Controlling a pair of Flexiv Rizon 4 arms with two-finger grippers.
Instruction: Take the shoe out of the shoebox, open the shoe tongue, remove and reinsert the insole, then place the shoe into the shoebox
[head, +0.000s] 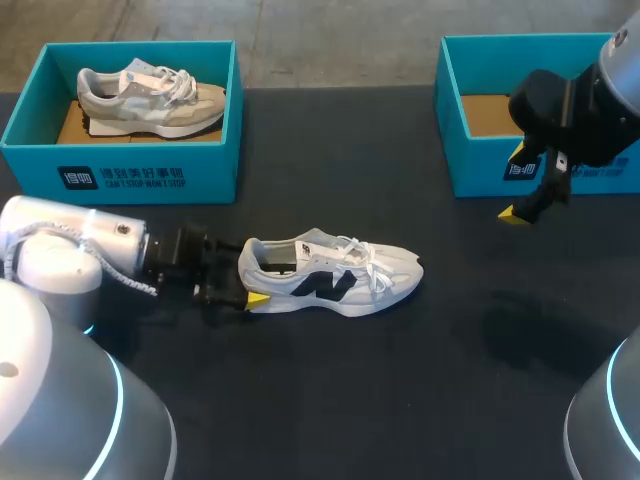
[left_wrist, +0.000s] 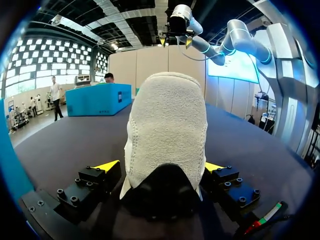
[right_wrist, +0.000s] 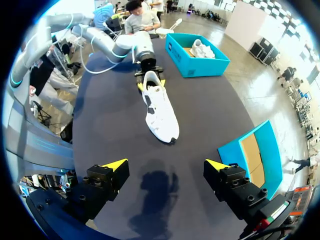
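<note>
— Midway across the desk (head: 300, 400), from the head view, what lies there?

— One white shoe (head: 335, 277) with a dark side mark. It stands on its sole, toe to the right and heel toward the left arm (head: 70, 245). The left jaws sit at that heel, and one yellow fingertip (head: 257, 299) touches its near side.

— And the boxes?

— An empty shoebox (head: 480, 165) stands at the far right with its cardboard floor bare. A second teal shoebox (head: 120, 170) at the far left holds a grey shoe (head: 150, 100). The right arm (head: 580, 100) hangs just in front of the empty shoebox, its jaws pointing down and clear of the desk.

— What does the left wrist view show?

— The white shoe (left_wrist: 167, 130) fills the space between the two fingers, heel first. The yellow fingertips (left_wrist: 107, 166) flank it. Both seem to press on it, so the left jaws look clamped on the heel, though contact on one side is hard to make out. Ahead, the right arm (left_wrist: 235, 37) hangs high, with the empty shoebox (left_wrist: 97, 98) beyond it.

— And the right wrist view?

— The right jaws are spread wide, with nothing between the fingertips (right_wrist: 114, 165). The white shoe (right_wrist: 160, 107) lies ahead of them and well apart, toe nearest. The left arm (right_wrist: 107, 42) is at its far end. The empty shoebox (right_wrist: 252, 160) is beside the right jaws. The second teal shoebox (right_wrist: 197, 62), with the grey shoe (right_wrist: 202, 48) inside, stands farther off.
</note>
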